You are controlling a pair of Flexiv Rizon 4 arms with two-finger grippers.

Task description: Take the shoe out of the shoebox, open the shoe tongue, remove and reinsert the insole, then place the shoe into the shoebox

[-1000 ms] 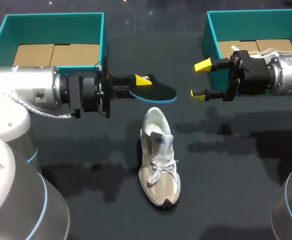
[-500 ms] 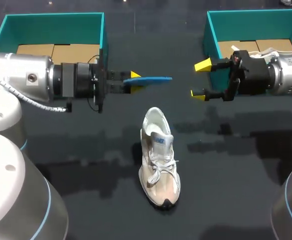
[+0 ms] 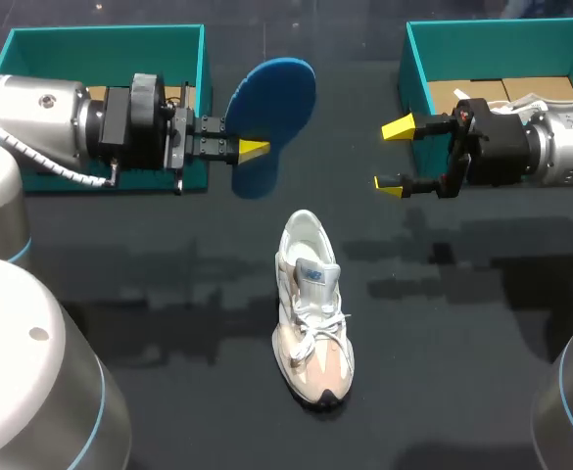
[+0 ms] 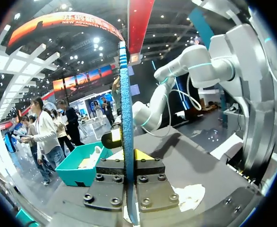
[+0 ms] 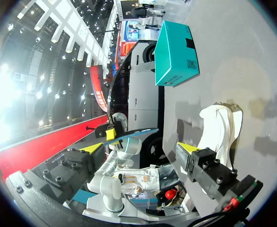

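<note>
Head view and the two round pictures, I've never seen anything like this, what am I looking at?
Two robot arms work at a dark table. The big picture looks down from above; the two round ones come from a camera on each wrist. A white shoe stands on the table, with a teal shoebox at the far left and a second shoebox at the far right. The left fingers pinch a blue insole; the right fingers are open, holding nothing.
</note>
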